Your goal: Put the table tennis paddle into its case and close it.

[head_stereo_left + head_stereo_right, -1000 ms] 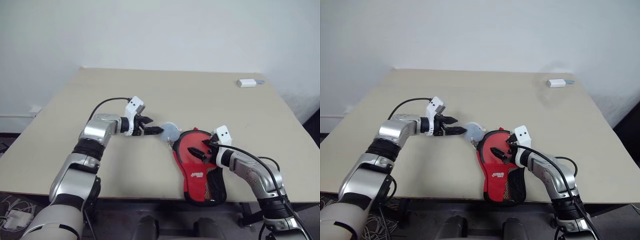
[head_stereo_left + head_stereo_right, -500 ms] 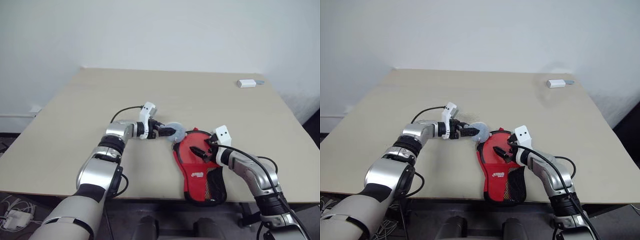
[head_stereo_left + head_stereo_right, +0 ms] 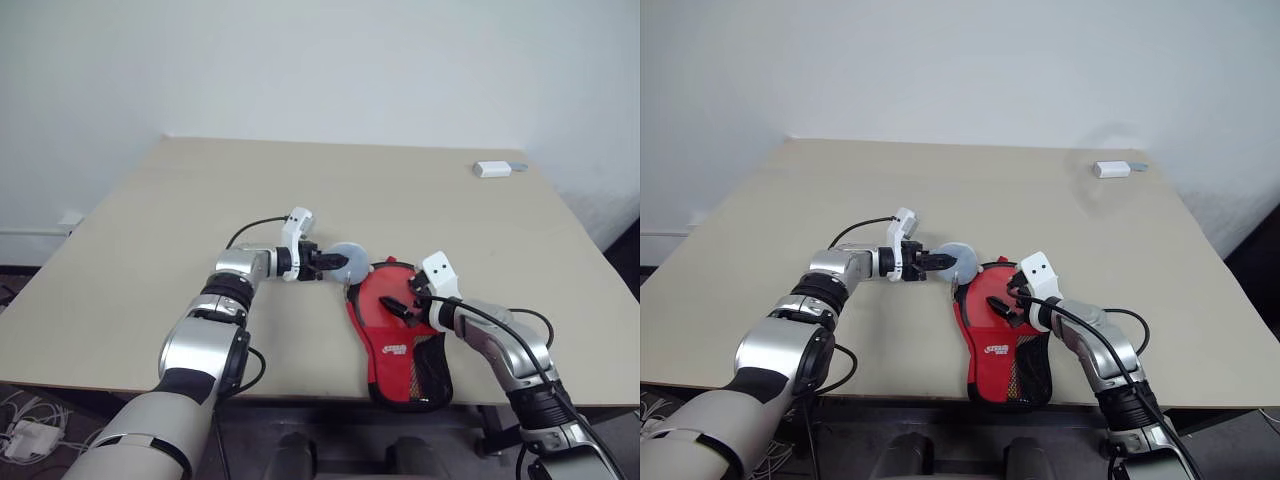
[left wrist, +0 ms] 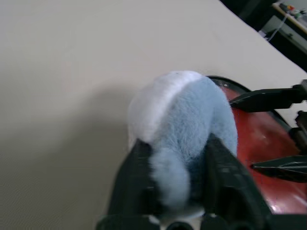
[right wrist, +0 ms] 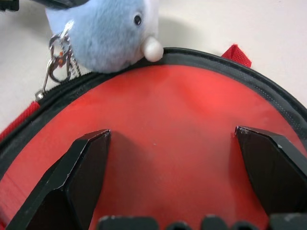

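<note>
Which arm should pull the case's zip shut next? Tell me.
Probably left. The left gripper is already shut on the blue plush charm chained to the zip of the case, while the right gripper hangs open over the red face.

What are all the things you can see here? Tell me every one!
Red paddle-shaped fabric case: one, red with black mesh and black zip rim, near the table's front edge.
Fluffy toy charm: one, pale blue and white, on a metal ring at the case's zip, by its far rim.
Small block: one, white, far right corner.
Wooden table: one, beige.
Left gripper: black fingers, shut on the fluffy toy charm.
Right gripper: black fingers, open over the case's red face.
</note>
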`<action>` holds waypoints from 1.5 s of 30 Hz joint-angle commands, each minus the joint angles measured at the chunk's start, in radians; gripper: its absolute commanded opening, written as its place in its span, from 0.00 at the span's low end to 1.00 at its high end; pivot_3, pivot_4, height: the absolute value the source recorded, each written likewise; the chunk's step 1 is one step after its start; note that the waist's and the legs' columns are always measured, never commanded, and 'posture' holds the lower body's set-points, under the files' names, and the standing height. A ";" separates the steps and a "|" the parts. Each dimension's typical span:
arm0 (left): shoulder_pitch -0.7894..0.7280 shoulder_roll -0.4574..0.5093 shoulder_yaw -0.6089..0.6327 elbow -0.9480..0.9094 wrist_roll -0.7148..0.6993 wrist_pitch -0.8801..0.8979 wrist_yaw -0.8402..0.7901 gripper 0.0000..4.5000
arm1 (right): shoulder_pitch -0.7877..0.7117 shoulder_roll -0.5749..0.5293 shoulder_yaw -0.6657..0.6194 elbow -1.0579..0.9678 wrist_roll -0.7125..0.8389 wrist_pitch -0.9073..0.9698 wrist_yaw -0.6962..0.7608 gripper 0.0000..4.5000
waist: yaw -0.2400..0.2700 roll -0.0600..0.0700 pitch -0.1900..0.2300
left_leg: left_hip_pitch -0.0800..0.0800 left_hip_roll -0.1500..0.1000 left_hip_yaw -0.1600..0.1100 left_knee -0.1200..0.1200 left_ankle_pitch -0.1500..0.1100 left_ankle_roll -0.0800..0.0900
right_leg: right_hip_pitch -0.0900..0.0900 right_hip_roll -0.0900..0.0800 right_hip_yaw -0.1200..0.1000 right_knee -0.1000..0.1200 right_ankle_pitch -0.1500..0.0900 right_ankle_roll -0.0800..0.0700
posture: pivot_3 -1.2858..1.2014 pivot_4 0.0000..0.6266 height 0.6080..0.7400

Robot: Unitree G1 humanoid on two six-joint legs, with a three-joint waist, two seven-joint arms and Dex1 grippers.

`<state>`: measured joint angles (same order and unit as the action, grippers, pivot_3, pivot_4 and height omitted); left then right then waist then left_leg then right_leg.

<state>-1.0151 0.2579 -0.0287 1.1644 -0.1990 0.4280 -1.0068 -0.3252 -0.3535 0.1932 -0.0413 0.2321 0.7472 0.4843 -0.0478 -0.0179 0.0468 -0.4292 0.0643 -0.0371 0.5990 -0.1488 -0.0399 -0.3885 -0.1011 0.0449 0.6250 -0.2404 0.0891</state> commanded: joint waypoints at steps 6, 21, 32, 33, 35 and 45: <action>-0.135 0.011 0.098 0.057 -0.002 -0.060 0.135 0.03 | 0.017 -0.008 0.079 0.127 -0.037 0.101 0.040 1.00 | -0.002 -0.004 -0.003 | 0.001 0.000 -0.001 0.000 0.000 0.000 | 0.001 0.000 -0.001 0.000 0.000 0.000 | 0.52 0.00 1.00; -0.235 -0.108 0.162 0.164 0.056 -0.192 0.396 0.01 | 0.053 -0.017 0.086 0.078 -0.059 0.098 0.046 1.00 | -0.001 -0.005 -0.004 | 0.001 0.000 0.000 0.000 0.000 -0.001 | 0.001 0.000 -0.001 0.000 0.000 0.000 | 0.52 0.00 1.00; -0.286 -0.311 0.139 0.194 0.168 -0.305 0.606 0.01 | 0.063 -0.024 0.073 0.035 -0.058 0.106 0.030 1.00 | 0.004 -0.005 -0.004 | 0.001 0.000 0.000 0.000 0.000 -0.001 | 0.001 0.000 -0.001 -0.001 0.000 0.001 | 0.52 0.00 1.00; -0.286 -0.327 0.139 0.195 0.180 -0.315 0.620 0.01 | 0.070 -0.025 0.071 0.026 -0.057 0.107 0.027 1.00 | 0.004 -0.005 -0.004 | 0.001 0.000 0.000 0.000 0.000 -0.001 | 0.002 0.000 -0.001 -0.001 0.000 0.001 | 0.52 0.00 1.00; -0.286 -0.357 0.139 0.193 0.195 -0.345 0.629 0.01 | 0.086 -0.026 0.065 0.012 -0.057 0.109 0.016 1.00 | 0.005 -0.005 -0.004 | 0.001 0.000 0.000 0.000 0.000 -0.001 | 0.002 0.000 -0.001 -0.001 0.000 0.001 | 0.52 0.00 1.00; -0.272 -0.472 0.135 0.186 0.227 -0.458 0.515 0.01 | 0.106 -0.018 0.033 -0.012 -0.059 0.096 -0.024 1.00 | 0.027 -0.004 -0.004 | 0.001 -0.001 0.000 0.000 0.000 -0.001 | 0.001 -0.001 -0.001 -0.001 -0.001 -0.001 | 0.52 0.00 1.00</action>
<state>-1.2299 -0.1629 0.1020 1.4025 0.0387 0.0242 -0.4390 -0.2611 -0.3697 0.1824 -0.1217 0.2015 0.7773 0.4721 -0.0208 -0.0223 0.0425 -0.4286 0.0636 -0.0370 0.5995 -0.1492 -0.0407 -0.3874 -0.1017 0.0438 0.6239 -0.2413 0.0877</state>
